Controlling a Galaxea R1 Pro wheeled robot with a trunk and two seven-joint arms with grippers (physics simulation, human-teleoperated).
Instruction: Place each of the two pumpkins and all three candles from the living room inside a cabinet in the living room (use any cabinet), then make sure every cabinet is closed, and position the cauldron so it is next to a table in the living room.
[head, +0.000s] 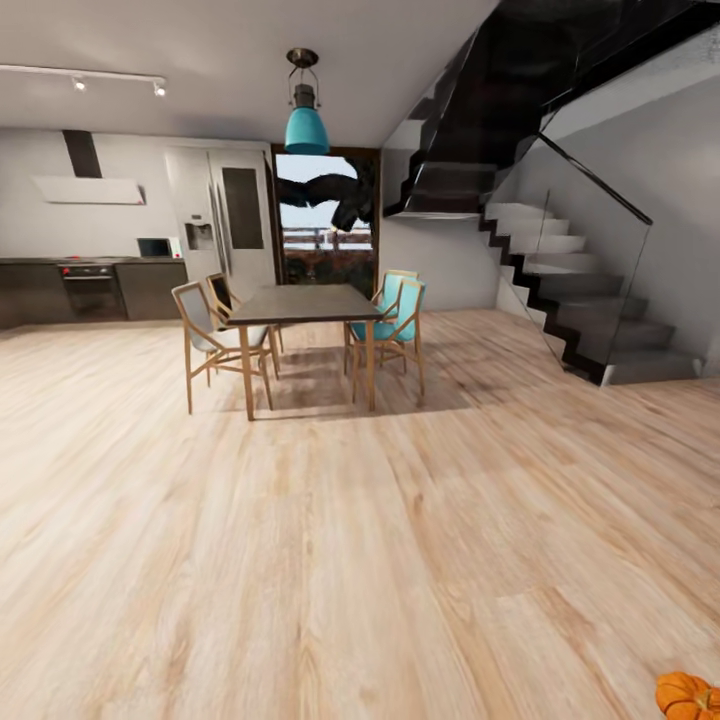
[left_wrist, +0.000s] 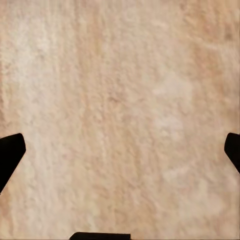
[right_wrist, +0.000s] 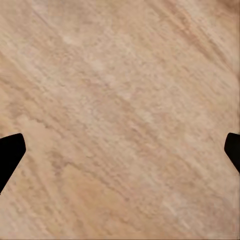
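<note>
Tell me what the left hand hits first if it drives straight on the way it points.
The light wood plank floor: the left hand looks onto bare boards, fingers spread wide with nothing between them. How far off the floor lies is unclear.

Big open room with a light wood plank floor (head: 330, 560). A dark-topped dining table (head: 305, 303) stands out in the middle with wooden chairs (head: 215, 340) round it, two with teal cushions (head: 395, 320). Teal pendant lamp (head: 306, 125) overhead, dark staircase (head: 560, 290) along the right wall, kitchen counter (head: 90, 285) at the back left.

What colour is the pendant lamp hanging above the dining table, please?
Teal-blue shade, dark fitting: pendant lamp, clearest in the head view.
</note>
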